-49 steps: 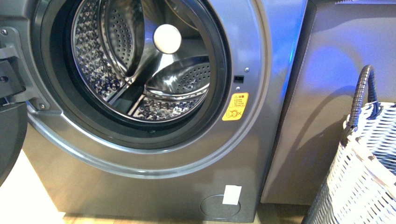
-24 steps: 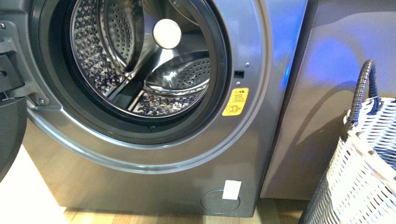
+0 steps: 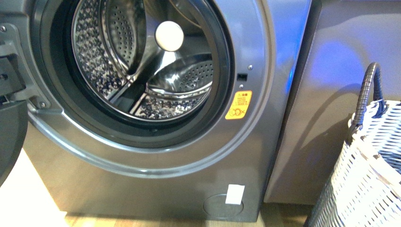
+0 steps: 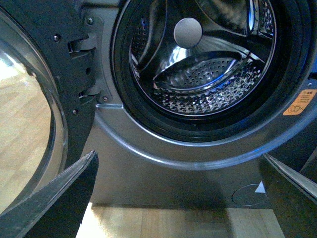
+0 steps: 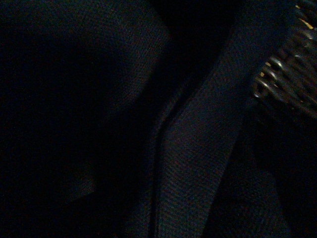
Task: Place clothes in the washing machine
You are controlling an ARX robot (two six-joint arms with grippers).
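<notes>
Since 0.5 s ago the front view has slid very slightly: yellow sticker (image 3: pixel 238 104) and white label (image 3: pixel 235 194) sit a touch lower in frame. Nothing else differs.

Front view, left to right:
- Open door (image 3: pixel 8 142), dark, at the left edge, with its hinge bracket (image 3: pixel 10 71) above it.
- Washing machine (image 3: pixel 142 184), grey-silver front. Round doorway open. The drum (image 3: pixel 118 56) shows perforated steel walls and paddles, with a pale round hub at the back.
- Yellow sticker just right of the doorway rim; white label low on the front panel, over a round cover.
- Grey-brown cabinet (image 3: pixel 340 94) just beside the machine.
- White woven basket (image 3: pixel 373 179) at the right edge, its dark handle (image 3: pixel 365 94) upright.

Left wrist view: left end effector (image 4: pixel 178 157) released, its dark fingers (image 4: pixel 64 198) spread wide with nothing between them. It faces the machine front below the doorway. Door glass lies to one side, wooden floor (image 4: pixel 158 223) beneath.

Right wrist view: dim. Dark navy clothes (image 5: pixel 198 163) fill almost the whole frame, folded, very close to the lens. A bit of wicker weave (image 5: pixel 285 84) shows at one corner, touching the fabric. Right end effector appears in no view, so I cannot tell its state.
</notes>
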